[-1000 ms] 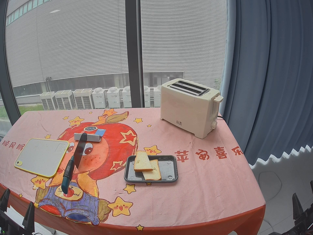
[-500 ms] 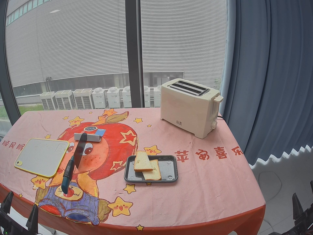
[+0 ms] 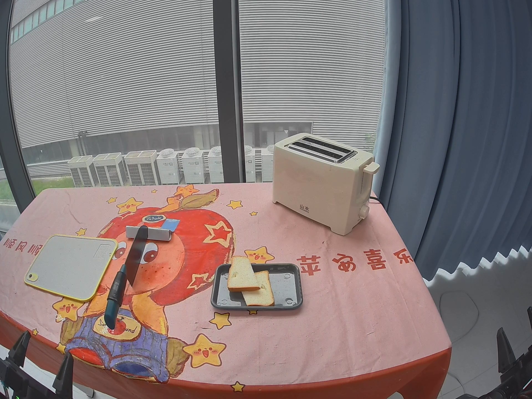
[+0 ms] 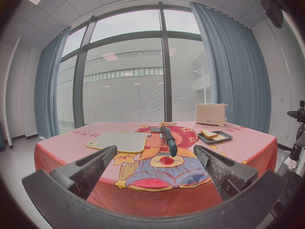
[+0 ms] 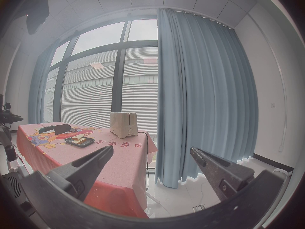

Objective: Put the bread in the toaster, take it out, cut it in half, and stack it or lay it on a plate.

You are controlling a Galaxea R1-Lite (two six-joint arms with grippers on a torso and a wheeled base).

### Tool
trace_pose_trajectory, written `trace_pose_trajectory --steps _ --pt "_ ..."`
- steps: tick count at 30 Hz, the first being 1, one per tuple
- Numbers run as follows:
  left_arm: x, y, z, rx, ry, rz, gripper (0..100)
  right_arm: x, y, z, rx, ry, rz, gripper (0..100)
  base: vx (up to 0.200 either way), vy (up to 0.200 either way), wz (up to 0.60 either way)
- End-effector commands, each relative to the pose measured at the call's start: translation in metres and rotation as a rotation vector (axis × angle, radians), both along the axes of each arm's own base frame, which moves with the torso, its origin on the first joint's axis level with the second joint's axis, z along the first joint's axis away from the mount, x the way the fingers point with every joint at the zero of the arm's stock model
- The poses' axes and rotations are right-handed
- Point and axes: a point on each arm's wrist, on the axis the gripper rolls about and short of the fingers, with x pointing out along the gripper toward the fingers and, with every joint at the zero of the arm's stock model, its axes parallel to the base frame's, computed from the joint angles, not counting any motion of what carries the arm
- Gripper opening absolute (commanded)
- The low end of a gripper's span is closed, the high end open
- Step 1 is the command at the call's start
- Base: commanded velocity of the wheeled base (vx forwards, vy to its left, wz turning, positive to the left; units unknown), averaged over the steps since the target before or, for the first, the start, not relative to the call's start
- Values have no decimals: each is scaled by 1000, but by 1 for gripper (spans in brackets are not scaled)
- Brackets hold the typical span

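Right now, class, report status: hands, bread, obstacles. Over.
Left hand, right hand open, empty. Bread slices on tray, toaster behind it. Knife left of tray.

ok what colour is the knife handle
The knife handle is dark teal-blue. It shows best in the left wrist view.

- Left gripper (image 4: 154, 150): two dark grey, wedge-shaped fingers (image 4: 90, 172) with a matte, finely speckled surface, mounted on a curved dark crossbar (image 4: 50, 204); one recessed screw (image 4: 83, 185) near each finger base.
- Right gripper (image 5: 152, 150): identical build, with tapered fingers (image 5: 224, 172) and a recessed screw (image 5: 223, 185).
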Motion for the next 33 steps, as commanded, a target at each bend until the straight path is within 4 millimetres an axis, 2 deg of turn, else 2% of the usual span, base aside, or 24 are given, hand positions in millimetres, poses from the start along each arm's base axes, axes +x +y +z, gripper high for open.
trace_pose_trajectory --steps 1,9,12,33 --pt "1 0 -2 5 12 2 100 0 0 -5 0 4 1 100 0 0 0" --pt "1 0 -6 10 24 -8 100 0 0 -5 0 4 1 100 0 0 0" --pt "-1 2 -6 13 -6 -91 100 0 0 -5 0 4 1 100 0 0 0" --pt "-4 2 -7 4 -42 -56 100 0 0 -5 1 4 -1 100 0 0 0"
